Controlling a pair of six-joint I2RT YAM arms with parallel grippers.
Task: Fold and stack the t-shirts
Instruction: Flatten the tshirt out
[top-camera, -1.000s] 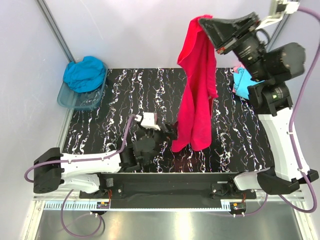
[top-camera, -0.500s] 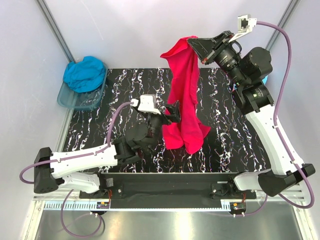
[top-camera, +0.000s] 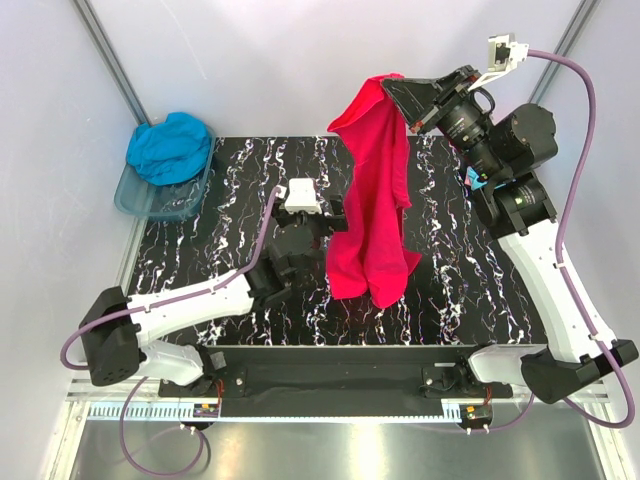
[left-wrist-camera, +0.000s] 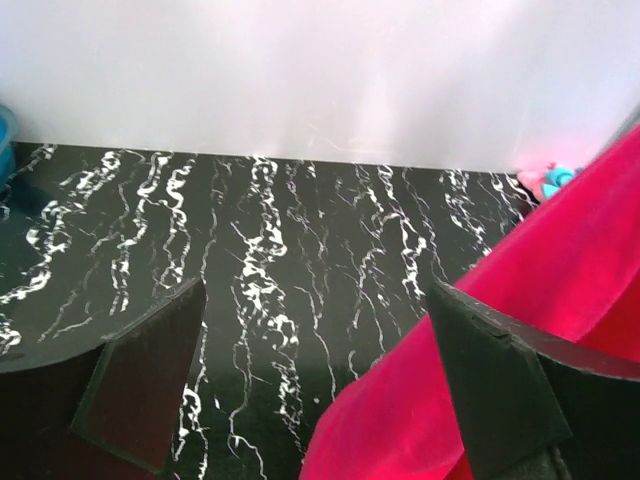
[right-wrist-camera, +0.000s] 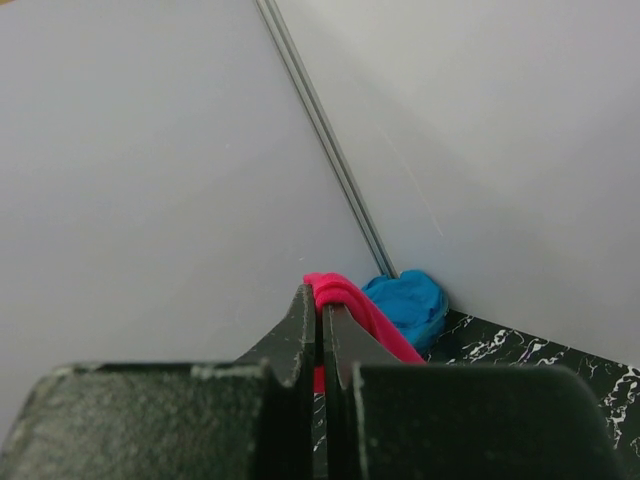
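Note:
The bright pink-red t-shirt (top-camera: 375, 200) hangs lengthwise from my right gripper (top-camera: 392, 88), which is raised high over the back of the table and shut on the shirt's top fold (right-wrist-camera: 350, 300). The shirt's lower end rests bunched on the black marbled table (top-camera: 200, 250). My left gripper (top-camera: 337, 216) stands open well above the table, right at the shirt's left edge. In the left wrist view the red cloth (left-wrist-camera: 520, 340) reaches in between the fingers beside the right finger (left-wrist-camera: 500, 390). A teal-blue t-shirt (top-camera: 170, 145) lies crumpled in the tub.
The clear bluish tub (top-camera: 135, 205) stands at the table's back left corner. Light cyan cloth (left-wrist-camera: 562, 178) and pale pink cloth (left-wrist-camera: 545, 172) lie at the back right, mostly hidden behind the right arm (top-camera: 520, 200). White walls close in the back and sides.
My right gripper came down from close to the camera and lowered the shirt until its end rested on the table. My left arm reached forward to the shirt's left edge.

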